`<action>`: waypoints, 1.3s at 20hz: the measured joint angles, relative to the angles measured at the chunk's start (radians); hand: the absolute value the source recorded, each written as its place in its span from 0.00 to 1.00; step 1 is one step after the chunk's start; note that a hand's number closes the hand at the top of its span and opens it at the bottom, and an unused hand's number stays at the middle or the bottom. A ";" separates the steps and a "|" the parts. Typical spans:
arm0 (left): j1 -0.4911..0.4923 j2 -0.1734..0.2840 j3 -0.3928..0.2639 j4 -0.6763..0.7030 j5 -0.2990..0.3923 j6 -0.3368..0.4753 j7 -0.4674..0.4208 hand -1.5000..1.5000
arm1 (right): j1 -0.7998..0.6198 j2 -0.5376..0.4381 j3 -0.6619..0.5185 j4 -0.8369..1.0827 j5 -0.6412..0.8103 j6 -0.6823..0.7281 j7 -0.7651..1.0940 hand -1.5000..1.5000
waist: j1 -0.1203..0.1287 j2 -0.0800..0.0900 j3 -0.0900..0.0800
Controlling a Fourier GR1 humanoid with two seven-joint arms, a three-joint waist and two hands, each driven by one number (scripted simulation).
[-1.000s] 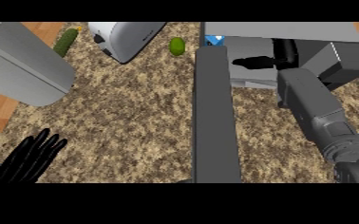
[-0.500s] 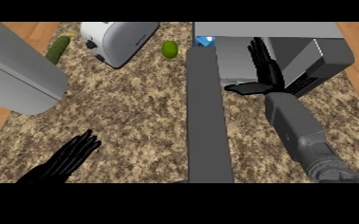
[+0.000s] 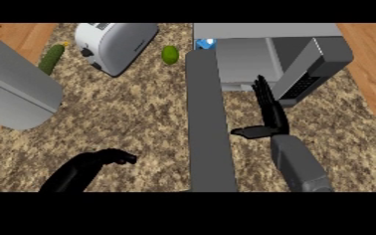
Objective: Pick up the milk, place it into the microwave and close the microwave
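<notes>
Backing away from the microwave, the right hand now sits outside, fingers straight, thumb out towards the open door. Milk peeks blue at the cavity's back corner, so closing looks next. Left hand has curled, holding nothing.

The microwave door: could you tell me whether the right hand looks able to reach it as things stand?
Probably yes. The right hand hovers open in front of the microwave with its thumb pointing toward the open door, which stands just to its left. Nothing lies between them.
</notes>
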 measured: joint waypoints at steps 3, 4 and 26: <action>-0.042 -0.001 -0.025 0.047 -0.055 0.039 -0.028 1.00 | 0.093 -0.012 0.021 -0.048 0.008 0.000 -0.006 0.00 | -0.013 -0.003 -0.001; -0.050 -0.001 -0.030 0.063 -0.079 0.047 -0.043 1.00 | 0.126 -0.013 0.029 -0.067 0.010 0.000 -0.008 0.00 | -0.016 -0.003 -0.001; -0.337 0.001 -0.451 0.478 -0.280 0.456 -0.238 1.00 | 0.899 -0.159 0.087 -0.923 -0.221 0.214 0.096 0.00 | -0.022 0.008 -0.002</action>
